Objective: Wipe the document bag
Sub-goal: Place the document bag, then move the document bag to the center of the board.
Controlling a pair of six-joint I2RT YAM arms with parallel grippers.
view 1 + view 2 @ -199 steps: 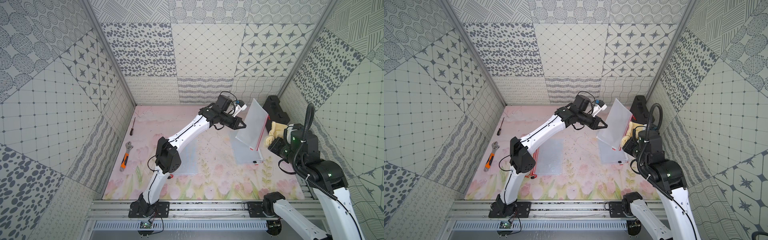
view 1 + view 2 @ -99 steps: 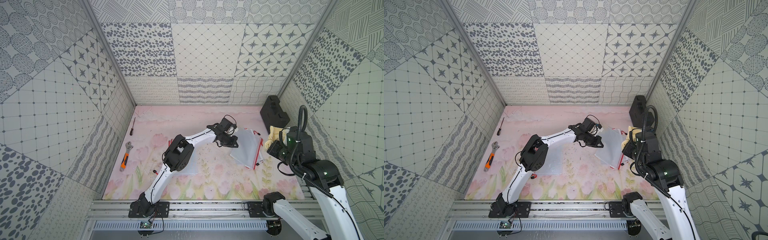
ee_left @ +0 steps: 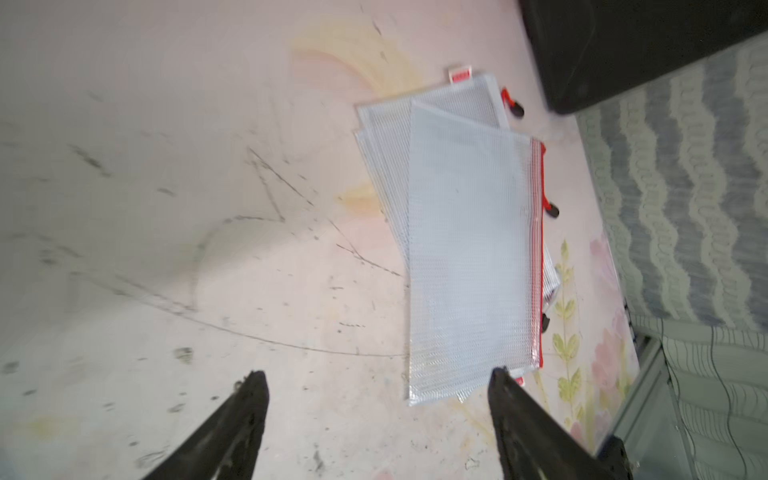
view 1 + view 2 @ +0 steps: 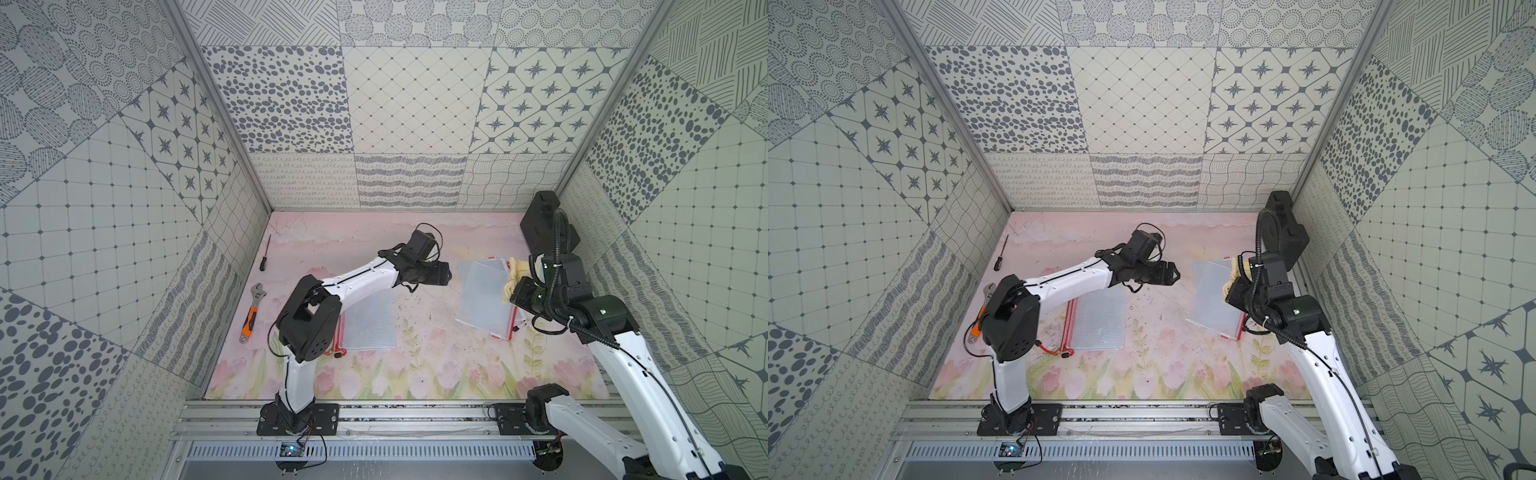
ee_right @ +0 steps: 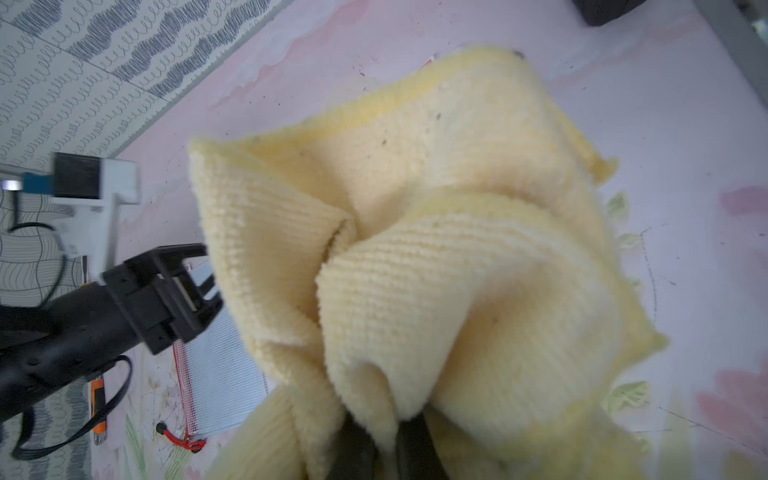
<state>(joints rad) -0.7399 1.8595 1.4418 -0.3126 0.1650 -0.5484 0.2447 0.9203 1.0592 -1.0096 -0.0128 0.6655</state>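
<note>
Just ahead of the left tool point(image 3: 376, 376), the bag point(image 3: 469, 249) is lying flat on the desk point(image 3: 166, 249), topmost of a loose stack, with its red zip point(image 3: 540, 249) running along the edge away from that tool. Left tool is hovering with its jaws spread and nothing between them. One fingertip point(image 3: 500, 374) is showing over the bag's near corner in the wrist view, though I cannot tell whether it is touching

Across the bag from it, the right tool point(image 5: 388, 440) is pinching a yellow cloth point(image 5: 415, 249). The cloth is bunching out ahead of the jaws and hiding what is beneath. Seen in a top view, it is hanging by the zip side, at or just over the bag's edge

Behind the left tool, partly under its arm, a second bag point(image 4: 370, 320) is lying on the desk, with a wrench point(image 4: 253, 311) and a screwdriver point(image 4: 264, 257) further out to that side

Judging from this, the wipe itself is only about to begin, since the cloth is not plainly pressing on the mesh face. Next move is calling for the right tool to bring the cloth down flat on the bag and sweep it toward the left tool. Meanwhile the left tool is likely needing to pin the near corner, since a light bag on a slick stack is apt to slide
</note>
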